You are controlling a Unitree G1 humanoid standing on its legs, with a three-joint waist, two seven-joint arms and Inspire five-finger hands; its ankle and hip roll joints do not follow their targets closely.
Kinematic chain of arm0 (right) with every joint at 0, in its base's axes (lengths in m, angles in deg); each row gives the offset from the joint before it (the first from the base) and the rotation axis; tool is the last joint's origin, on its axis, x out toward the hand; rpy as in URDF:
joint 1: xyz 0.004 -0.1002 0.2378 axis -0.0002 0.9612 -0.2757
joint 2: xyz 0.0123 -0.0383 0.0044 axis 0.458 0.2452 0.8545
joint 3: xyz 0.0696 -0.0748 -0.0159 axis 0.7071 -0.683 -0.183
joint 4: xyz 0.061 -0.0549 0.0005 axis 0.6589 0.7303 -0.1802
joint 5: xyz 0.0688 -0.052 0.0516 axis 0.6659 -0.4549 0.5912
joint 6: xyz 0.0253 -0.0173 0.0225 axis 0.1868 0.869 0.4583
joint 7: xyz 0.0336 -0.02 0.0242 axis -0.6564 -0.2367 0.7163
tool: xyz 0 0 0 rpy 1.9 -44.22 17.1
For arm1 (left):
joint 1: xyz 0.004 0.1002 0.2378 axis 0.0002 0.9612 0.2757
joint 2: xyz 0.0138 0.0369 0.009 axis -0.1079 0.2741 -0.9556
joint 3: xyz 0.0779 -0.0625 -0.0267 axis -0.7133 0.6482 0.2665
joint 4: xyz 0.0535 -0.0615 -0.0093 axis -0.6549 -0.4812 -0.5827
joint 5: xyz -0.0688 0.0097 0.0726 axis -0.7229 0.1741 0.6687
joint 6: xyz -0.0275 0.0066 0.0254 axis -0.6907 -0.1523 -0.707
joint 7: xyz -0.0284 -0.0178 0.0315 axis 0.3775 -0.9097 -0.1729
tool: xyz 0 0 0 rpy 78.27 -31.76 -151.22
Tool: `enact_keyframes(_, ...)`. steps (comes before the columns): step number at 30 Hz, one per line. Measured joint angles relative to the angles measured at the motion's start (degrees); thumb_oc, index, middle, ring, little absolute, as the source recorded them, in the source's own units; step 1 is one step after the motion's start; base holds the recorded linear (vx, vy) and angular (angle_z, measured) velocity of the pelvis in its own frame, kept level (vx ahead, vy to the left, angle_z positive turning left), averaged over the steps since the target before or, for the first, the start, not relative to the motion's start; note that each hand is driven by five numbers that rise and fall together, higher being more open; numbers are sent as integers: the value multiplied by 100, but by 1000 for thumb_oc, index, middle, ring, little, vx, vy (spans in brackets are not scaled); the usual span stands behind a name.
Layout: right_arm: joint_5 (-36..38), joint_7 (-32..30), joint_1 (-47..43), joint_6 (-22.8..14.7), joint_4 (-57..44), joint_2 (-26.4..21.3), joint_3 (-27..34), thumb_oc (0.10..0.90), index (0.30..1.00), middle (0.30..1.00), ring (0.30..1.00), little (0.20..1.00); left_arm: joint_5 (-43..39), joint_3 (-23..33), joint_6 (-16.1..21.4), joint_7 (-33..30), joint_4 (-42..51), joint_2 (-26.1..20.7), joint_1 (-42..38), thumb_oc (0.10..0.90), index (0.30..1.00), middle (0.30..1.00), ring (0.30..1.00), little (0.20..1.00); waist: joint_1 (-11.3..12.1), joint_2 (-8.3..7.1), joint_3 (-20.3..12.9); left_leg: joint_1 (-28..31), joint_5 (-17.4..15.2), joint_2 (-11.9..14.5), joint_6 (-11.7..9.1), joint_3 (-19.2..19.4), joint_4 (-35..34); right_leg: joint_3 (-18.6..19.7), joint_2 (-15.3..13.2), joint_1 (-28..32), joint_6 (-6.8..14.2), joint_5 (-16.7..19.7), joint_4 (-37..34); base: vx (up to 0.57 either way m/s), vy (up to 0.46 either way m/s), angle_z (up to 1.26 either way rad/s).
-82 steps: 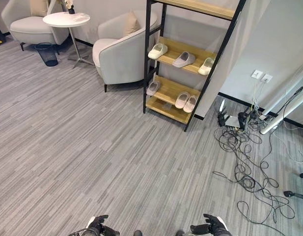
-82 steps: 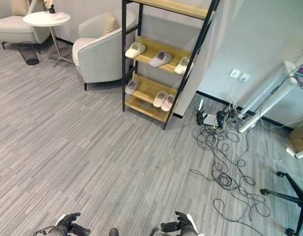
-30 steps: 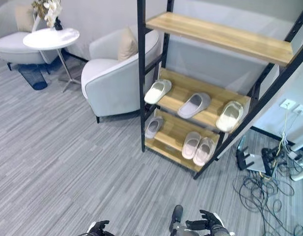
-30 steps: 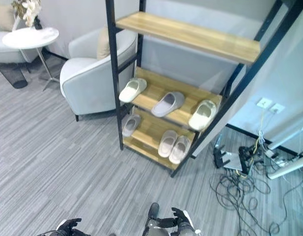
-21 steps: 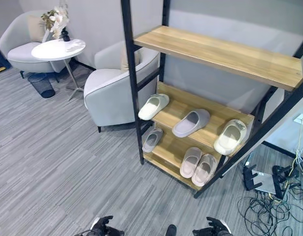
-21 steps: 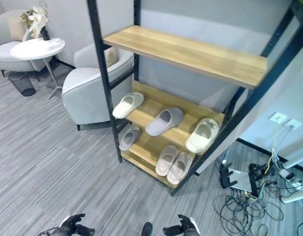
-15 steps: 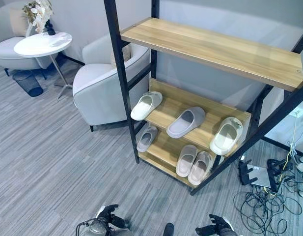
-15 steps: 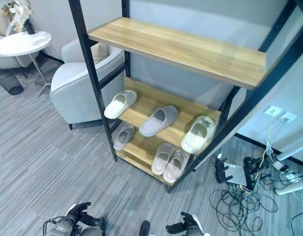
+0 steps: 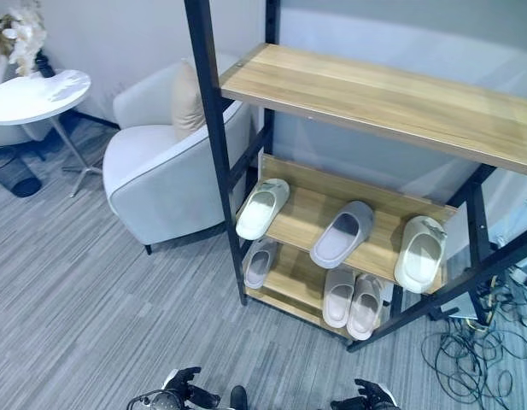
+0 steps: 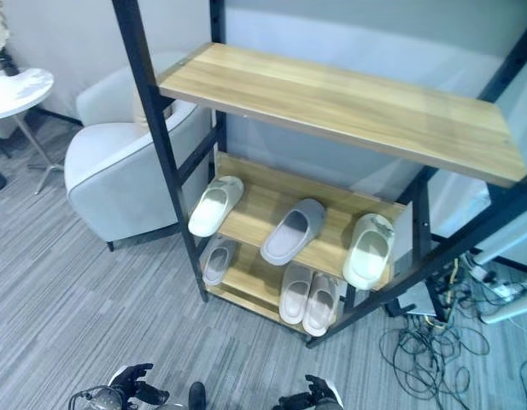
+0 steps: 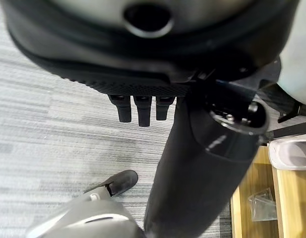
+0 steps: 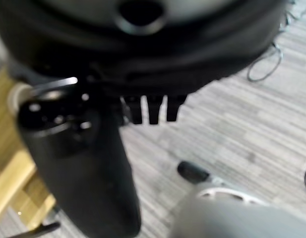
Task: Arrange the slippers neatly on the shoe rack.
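The shoe rack [image 9: 213, 128] has a black frame and wooden shelves. On its middle shelf lie a cream slipper [image 9: 262, 207] at the left, a grey slipper [image 9: 342, 233] in the middle and a cream slipper [image 9: 421, 252] at the right, spaced apart. The bottom shelf holds a single grey slipper [image 9: 259, 263] at the left and a pale pair [image 9: 352, 301] side by side. My left hand [image 9: 179, 394] and right hand [image 9: 370, 397] hang low at the view's bottom edge, well short of the rack. Both are open and hold nothing, their fingers [image 11: 138, 110] [image 12: 153, 109] relaxed.
The top shelf [image 9: 383, 98] is bare wood. A grey armchair [image 9: 161, 179] stands against the rack's left side, with a round white table [image 9: 32, 90] further left. Loose cables [image 9: 468, 359] lie on the floor right of the rack. Grey striped floor lies before the rack.
The camera has come closer to the rack, which now looms larger and more central. The slippers lie as before and both hands stay low and empty.
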Motion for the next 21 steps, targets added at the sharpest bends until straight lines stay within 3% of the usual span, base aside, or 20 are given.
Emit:
enact_keyframes(2, -4, 0, -75, 1, -43, 5, -6, 800, 900, 900, 900, 900, 41, -45, -1, 4, -5, -22, -42, 800, 900, 900, 900, 900, -14, -23, 15, -4, -30, -14, 45, 132, 2, 1, -62, -264, 1, 9, 332, 11, 237, -57)
enact_keyframes(3, -20, 3, -144, 0, -79, 41, -110, 800, 900, 900, 900, 900, 39, -41, 1, 5, -7, -59, -32, 800, 900, 900, 900, 900, 29, -20, 29, 47, -63, -15, 97, 394, 0, -164, -98, -561, 32, 170, 660, 56, 179, -80)
enact_keyframes(6, -22, 58, -30, -7, -128, 148, -122, 800, 900, 900, 900, 900, 37, -9, -1, 2, 23, -184, 31, 800, 900, 900, 900, 900, 25, -79, 34, 104, -233, -43, 127, 489, -32, -554, -35, -628, 285, -75, 784, 64, 53, -33)
enact_keyframes(9, -22, 113, -18, -14, -95, 159, -116, 800, 900, 900, 900, 900, 31, 37, -3, 4, 5, -255, 173, 800, 900, 900, 900, 900, 80, -143, 21, 120, -272, -94, 150, 654, -34, -716, 221, -818, 234, -373, 763, 81, 25, -31)
enact_keyframes(10, -16, 114, -18, -22, -96, 153, -96, 800, 900, 900, 900, 900, 28, 44, -11, 11, -42, -251, 199, 800, 900, 900, 900, 900, 42, -133, 27, 106, -271, -108, 147, 647, -33, -810, 292, -853, 178, -428, 735, 91, -5, -1)
enact_keyframes(13, -17, 116, 17, -35, -93, 148, -66, 800, 900, 900, 900, 900, 31, 32, -7, 6, -21, -230, 284, 800, 900, 900, 900, 900, 51, -103, -20, 99, -234, -112, 93, 570, -6, -518, 475, -762, -69, -403, 490, 77, -26, 14)
enact_keyframes(16, -14, 109, 84, -49, -88, 36, -62, 800, 900, 900, 900, 900, 36, -3, -5, 8, -1, -130, 302, 800, 900, 900, 900, 900, 20, 56, -24, 32, -200, -93, 0, 357, 93, -670, 541, -553, -275, -294, 158, 2, -8, 31)
enact_keyframes(19, 14, 109, 79, -51, -76, -21, -64, 800, 900, 900, 900, 900, 31, -39, 12, -5, 24, -139, 178, 800, 900, 900, 900, 900, 62, 57, 10, -408, -358, -68, -312, 230, 935, -645, 506, -514, -443, -331, 14, 9, 30, 15)
enact_keyframes(20, 42, 106, 27, -50, -70, -75, -70, 800, 900, 900, 900, 900, 41, -86, 7, -3, -5, -142, 118, 800, 900, 900, 900, 900, 152, 19, 52, -788, -455, -113, -363, -155, 1843, -453, 447, -364, -636, -200, -205, 69, 74, -41)
enact_keyframes(21, 60, 97, 25, -58, -99, -112, -75, 800, 900, 900, 900, 900, 44, -90, 3, 3, -4, -122, 181, 800, 900, 900, 900, 900, 172, 39, 38, -835, -543, -86, -396, -279, 1864, -418, 474, -257, -666, -115, -307, 88, 90, -52)
